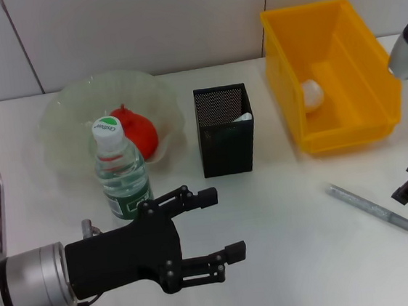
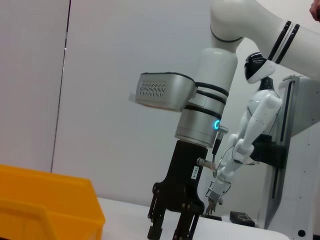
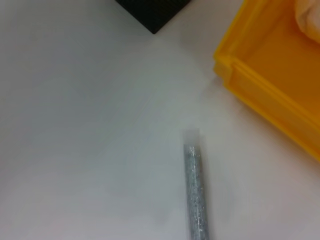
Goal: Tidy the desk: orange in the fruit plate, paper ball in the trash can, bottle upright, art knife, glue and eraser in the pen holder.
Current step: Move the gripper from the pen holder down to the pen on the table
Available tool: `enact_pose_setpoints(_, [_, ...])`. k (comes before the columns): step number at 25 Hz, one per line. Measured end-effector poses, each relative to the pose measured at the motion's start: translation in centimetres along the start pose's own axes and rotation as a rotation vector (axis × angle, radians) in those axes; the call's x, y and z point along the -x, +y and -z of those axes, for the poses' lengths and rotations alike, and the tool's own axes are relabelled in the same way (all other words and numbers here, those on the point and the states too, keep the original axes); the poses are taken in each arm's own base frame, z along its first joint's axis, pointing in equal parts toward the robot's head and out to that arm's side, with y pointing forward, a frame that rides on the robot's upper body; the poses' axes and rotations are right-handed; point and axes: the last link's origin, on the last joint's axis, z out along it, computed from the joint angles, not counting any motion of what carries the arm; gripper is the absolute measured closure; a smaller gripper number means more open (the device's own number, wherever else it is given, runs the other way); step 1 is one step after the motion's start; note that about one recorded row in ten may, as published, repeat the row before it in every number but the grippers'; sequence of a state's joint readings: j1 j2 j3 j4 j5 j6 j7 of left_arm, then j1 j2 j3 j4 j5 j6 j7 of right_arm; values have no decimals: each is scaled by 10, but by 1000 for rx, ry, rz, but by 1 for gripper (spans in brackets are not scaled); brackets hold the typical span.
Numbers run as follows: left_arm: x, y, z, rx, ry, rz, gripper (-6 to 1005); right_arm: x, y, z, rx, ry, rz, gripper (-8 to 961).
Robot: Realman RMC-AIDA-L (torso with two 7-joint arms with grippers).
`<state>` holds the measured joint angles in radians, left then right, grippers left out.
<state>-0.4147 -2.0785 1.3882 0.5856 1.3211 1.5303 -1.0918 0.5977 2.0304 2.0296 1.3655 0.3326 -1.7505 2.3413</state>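
Bench (image 1: pixel 297 209): flat white surface filling the lower part of the head view, meeting the wall at the back.
Wall (image 1: pixel 140 28): pale grey panels behind the bench, split by thin dark seams.
Background, left wrist view: a plain pale wall (image 2: pixel 100 75); a small white humanoid figure (image 2: pixel 252 125) stands on a white stand (image 2: pixel 295 165) at the far side.

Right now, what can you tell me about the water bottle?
The bottle is small, clear plastic, with a white cap marked in green and a green label round its lower half. It stands upright on the white table, cap on, just in front of the fruit plate, hiding part of its front rim. The orange in the plate shows behind it. The open left gripper hangs near it but does not hold it.
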Motion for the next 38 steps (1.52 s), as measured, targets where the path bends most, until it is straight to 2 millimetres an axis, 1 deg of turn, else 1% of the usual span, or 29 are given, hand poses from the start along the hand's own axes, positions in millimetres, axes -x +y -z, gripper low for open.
enact_pose_setpoints(7, [-1, -1, -2, -2, 2, -4, 129, 7, -3, -9, -14, -22, 26, 443])
enact_pose_setpoints(13, [-1, -2, -2, -3, 1, -7, 129, 18, -3, -22, 0, -31, 34, 447])
enact_pose_setpoints(23, [-2, -4, -4, -7, -4, -8, 130, 27, -1, -33, 10, -43, 49, 455])
enact_pose_setpoints(38, [-2, -3, -5, -1, -7, -9, 129, 35, 5, -43, 9, -45, 66, 466])
